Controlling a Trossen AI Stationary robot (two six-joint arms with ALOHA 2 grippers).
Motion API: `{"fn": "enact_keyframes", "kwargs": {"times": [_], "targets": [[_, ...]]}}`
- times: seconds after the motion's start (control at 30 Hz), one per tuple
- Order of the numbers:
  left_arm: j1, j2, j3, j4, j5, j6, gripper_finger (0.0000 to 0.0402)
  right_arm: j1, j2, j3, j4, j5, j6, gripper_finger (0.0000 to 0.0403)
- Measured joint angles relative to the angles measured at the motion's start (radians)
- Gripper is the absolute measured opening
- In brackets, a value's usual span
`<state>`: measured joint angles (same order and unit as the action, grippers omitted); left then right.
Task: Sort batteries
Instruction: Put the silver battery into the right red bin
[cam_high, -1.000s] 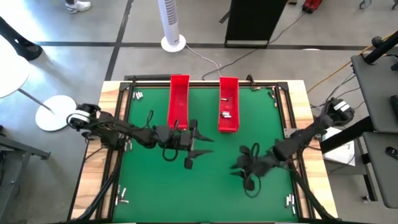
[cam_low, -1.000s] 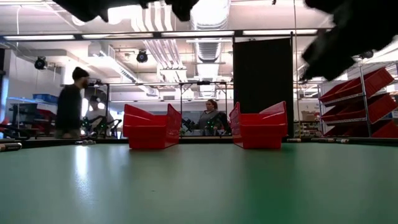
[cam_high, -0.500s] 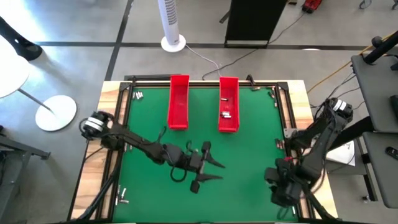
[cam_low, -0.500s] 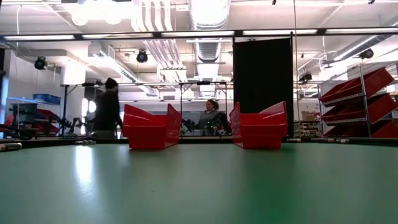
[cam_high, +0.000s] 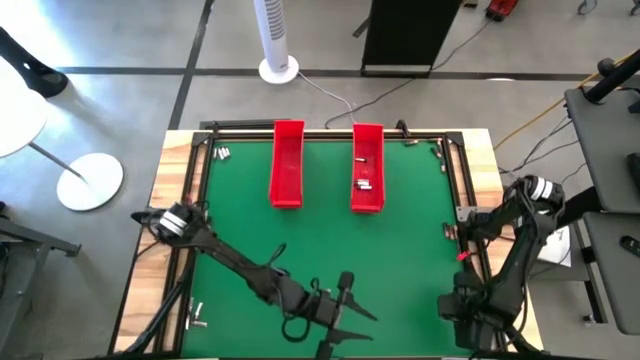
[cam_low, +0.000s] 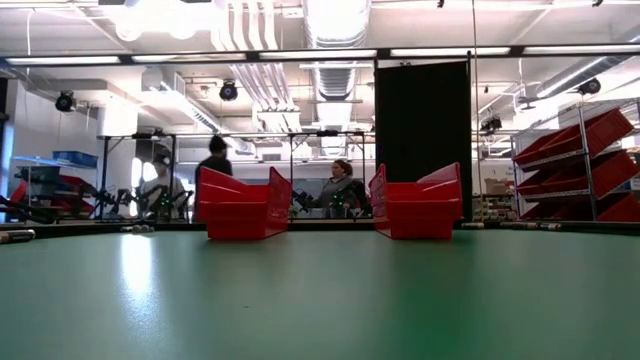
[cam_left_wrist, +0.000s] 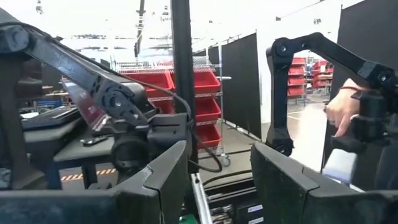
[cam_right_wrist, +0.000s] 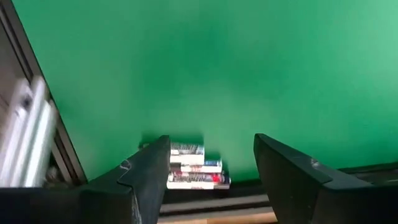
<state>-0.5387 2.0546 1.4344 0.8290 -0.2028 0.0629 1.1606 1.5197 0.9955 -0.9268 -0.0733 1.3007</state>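
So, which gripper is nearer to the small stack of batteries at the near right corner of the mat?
The right gripper: it hangs open right over the batteries. The left gripper is at the near edge, around mid-table, well to their left.

small silvery batteries (cam_right_wrist: 193, 165) lying flat, stacked side by side at the mat's edge, lower middle of frame, few more (cam_high: 363, 184) in right tray
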Motion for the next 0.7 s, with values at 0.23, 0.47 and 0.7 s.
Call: {"fn": "enact_keyframes", "kwargs": {"times": [0.23, 0.47, 0.7], "targets": [[-0.005, 0.081, 0.08, -0.004, -0.022, -0.073, 0.0158, 0.0, 0.059, 0.014, 0.023, -0.022, -0.162, 0.0234], [-0.011, 0.111, 0.124, -0.074, -0.148, -0.093, 0.0158, 0.001, 0.139, 0.128, -0.005, 0.01, -0.359, 0.0235], [-0.011, 0.111, 0.125, -0.088, -0.155, -0.099, 0.0158, 0.037, 0.243, 0.187, -0.045, 0.018, -0.532, 0.0234]]}}
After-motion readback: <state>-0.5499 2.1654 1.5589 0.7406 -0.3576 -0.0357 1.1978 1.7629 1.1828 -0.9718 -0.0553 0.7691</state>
